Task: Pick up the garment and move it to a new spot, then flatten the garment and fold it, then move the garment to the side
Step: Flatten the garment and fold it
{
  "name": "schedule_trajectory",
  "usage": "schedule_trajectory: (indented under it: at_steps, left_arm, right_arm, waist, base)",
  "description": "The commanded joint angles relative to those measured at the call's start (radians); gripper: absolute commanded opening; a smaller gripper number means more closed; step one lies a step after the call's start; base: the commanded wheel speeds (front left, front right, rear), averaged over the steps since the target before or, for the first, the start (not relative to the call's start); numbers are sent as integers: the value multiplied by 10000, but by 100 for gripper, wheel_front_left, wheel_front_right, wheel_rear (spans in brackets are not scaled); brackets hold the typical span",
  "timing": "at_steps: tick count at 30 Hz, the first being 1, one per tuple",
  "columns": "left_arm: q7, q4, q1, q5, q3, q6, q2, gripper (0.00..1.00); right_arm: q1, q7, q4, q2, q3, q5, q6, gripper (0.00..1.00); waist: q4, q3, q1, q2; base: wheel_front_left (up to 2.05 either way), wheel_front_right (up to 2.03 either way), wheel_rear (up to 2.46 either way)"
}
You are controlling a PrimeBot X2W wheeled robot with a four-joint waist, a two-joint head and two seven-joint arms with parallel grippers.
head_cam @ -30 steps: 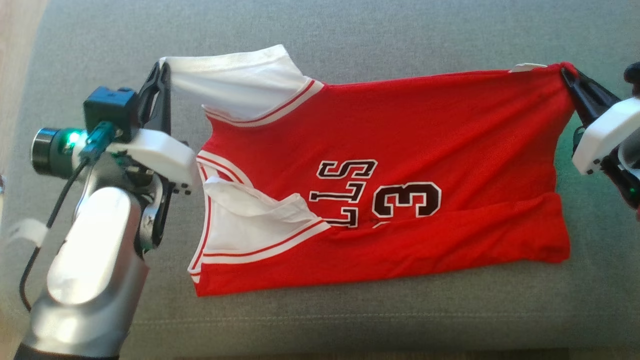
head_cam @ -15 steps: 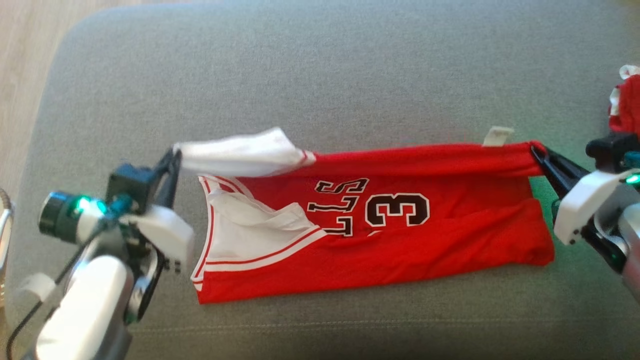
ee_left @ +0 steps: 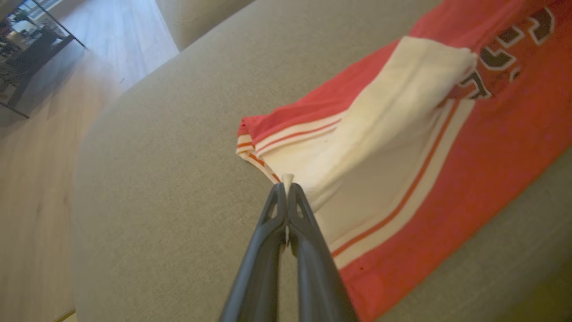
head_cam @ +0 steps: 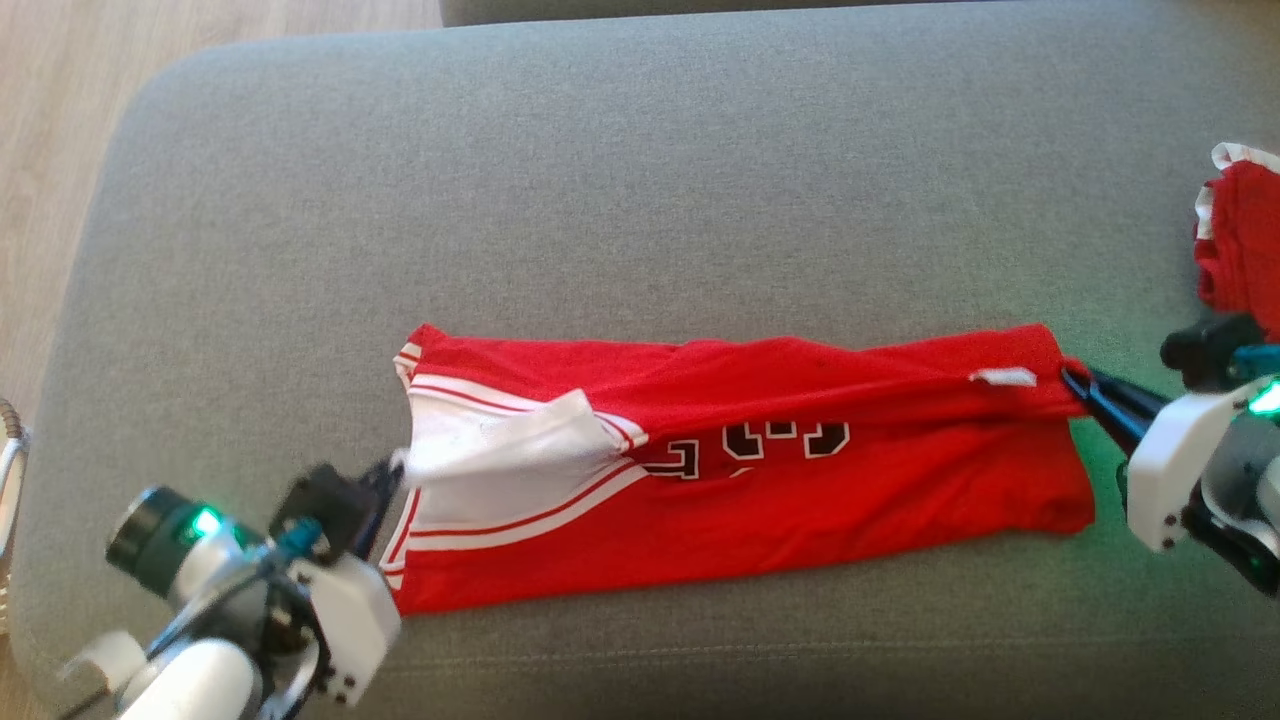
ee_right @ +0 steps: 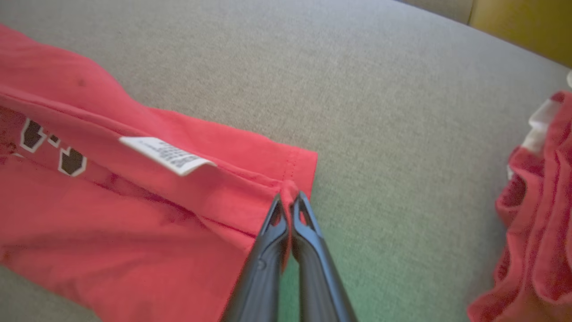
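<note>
The garment (head_cam: 800,480) is a red jersey with white trim and black lettering, lying across the grey cushion (head_cam: 620,200) with its far half folded toward me. My left gripper (head_cam: 392,470) is shut on the white shoulder strap (ee_left: 380,112) at the jersey's left end, the pinch seen at the fingertips (ee_left: 286,188) in the left wrist view. My right gripper (head_cam: 1072,378) is shut on the red hem corner (ee_right: 288,188) at the right end. A white care label (ee_right: 167,155) sticks out of the fold near that corner.
A second red and white garment (head_cam: 1240,240) lies bunched at the cushion's right edge, also seen as red cloth (ee_right: 536,214) in the right wrist view. Wooden floor (head_cam: 40,150) runs along the left. The cushion's rounded left edge (ee_left: 89,179) lies close to my left gripper.
Both grippers have carried the jersey's far edge toward me, folding the upper half down over the lettering. The head camera has also tilted, bringing more of the cushion and the second garment into view.
</note>
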Motion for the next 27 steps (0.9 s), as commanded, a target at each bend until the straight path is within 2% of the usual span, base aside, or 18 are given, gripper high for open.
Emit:
schedule_trajectory:
  at_steps: [1, 6, 10, 11, 12, 16, 17, 18, 19, 20, 27]
  left_arm:
    - [60, -376, -311, 133, 395, -25, 474, 0]
    - [318, -480, -90, 234, 116, -147, 645, 0]
    - [488, -460, 9, 407, -108, -217, 790, 0]
    - [509, -447, 25, 443, -151, -208, 794, 0]
    - [541, -428, 45, 450, -190, -197, 776, 0]
    - [723, -393, 112, 376, -281, -213, 736, 0]
    - [766, -387, 136, 342, -300, -217, 728, 8]
    - [794, -383, 157, 311, -304, -204, 718, 33]
    - [762, -404, 164, 312, -296, -167, 713, 80]
    - [694, -421, 171, 315, -259, -93, 700, 100]
    - [265, -413, 87, 231, 185, 430, 678, 100]
  right_arm:
    - [202, 77, -256, -537, 62, 113, -4, 0]
    - [371, 556, -657, -913, 197, 181, -4, 0]
    - [552, 1067, -1070, -917, 162, 473, -4, 0]
    - [585, 1160, -1168, -930, 154, 505, -4, 30]
    - [628, 1269, -1228, -927, 106, 581, -4, 100]
    - [763, 1569, -1519, -1000, 48, 735, -4, 100]
    - [802, 1677, -1586, -1051, -5, 780, -4, 100]
    - [834, 1790, -1638, -1114, -61, 787, -4, 100]
    - [857, 1890, -1686, -1182, -121, 763, -4, 100]
    - [873, 1961, -1724, -1243, -211, 733, -4, 100]
    - [875, 1867, -1850, -1222, -1550, 550, -4, 100]
  waist:
    - [3, -14, 1, 0]
    - [4, -81, 1, 0]
    - [-51, -108, 1, 0]
    - [-64, -113, 1, 0]
    - [-75, -121, 1, 0]
    - [-89, -166, 1, 0]
    - [-93, -179, 1, 0]
    - [-96, -192, 1, 0]
    - [-96, -204, 1, 0]
    - [-95, -215, 1, 0]
    - [-85, -337, 1, 0]
  base:
    - [0, 0, 0]
    - [0, 0, 0]
    - [0, 0, 0]
    - [0, 0, 0]
    - [0, 0, 0]
    - [0, 0, 0]
    - [0, 0, 0]
    - [0, 0, 0]
    - [0, 0, 0]
    - [0, 0, 0]
    - [0, 0, 0]
